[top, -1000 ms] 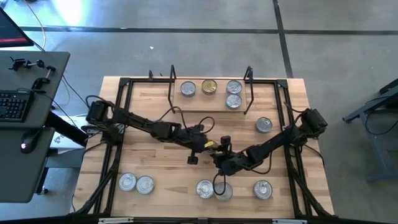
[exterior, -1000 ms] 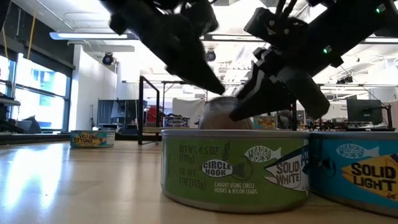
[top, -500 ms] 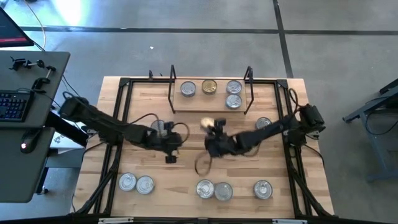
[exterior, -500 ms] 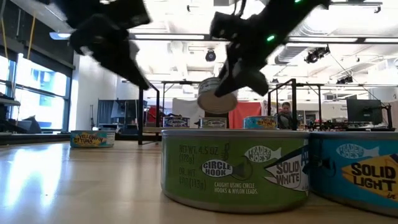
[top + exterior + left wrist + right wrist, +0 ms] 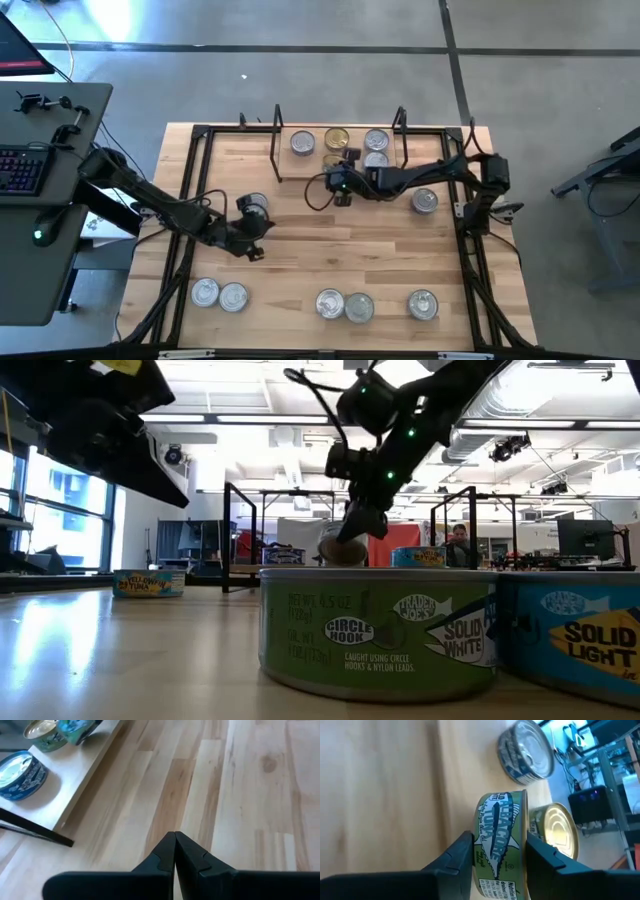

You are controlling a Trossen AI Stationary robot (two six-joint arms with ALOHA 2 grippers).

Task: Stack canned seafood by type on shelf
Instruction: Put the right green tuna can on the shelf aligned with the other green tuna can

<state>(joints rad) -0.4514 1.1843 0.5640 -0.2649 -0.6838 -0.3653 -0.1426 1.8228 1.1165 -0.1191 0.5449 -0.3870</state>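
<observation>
My right gripper (image 5: 337, 172) reaches in from the table's right and is shut on a green-labelled tin (image 5: 500, 845) just above the shelf (image 5: 300, 168), next to a gold-lidded tin (image 5: 560, 832). Beyond it a blue tin with a silver lid (image 5: 527, 750) rests on its base on the shelf board. In the low view the held tin (image 5: 340, 550) shows below the gripper (image 5: 362, 525). My left gripper (image 5: 255, 250) hovers shut over bare wood on the table's left half (image 5: 174, 840), holding nothing. My right gripper pinches the green tin between its two fingers (image 5: 457, 857). In the wrist view one finger lies on each flat end, and the green side wall (image 5: 497, 820) faces the camera. The fingers come in slanting down from the table's right. The tin is lifted over the shelf board.
Several tins stand along the table's near edge (image 5: 233, 296), (image 5: 345, 305), (image 5: 422, 303), and one at the right (image 5: 425, 200). A green tin (image 5: 378, 630) and a blue one (image 5: 575, 640) fill the low view's foreground. Black wire uprights (image 5: 400, 130) bound the shelf. A person (image 5: 458, 540) is far behind.
My right gripper carried the tin up from the table's middle and toward the far edge, to the shelf beside the gold-lidded tin. My left gripper drew back from the middle toward the table's left.
</observation>
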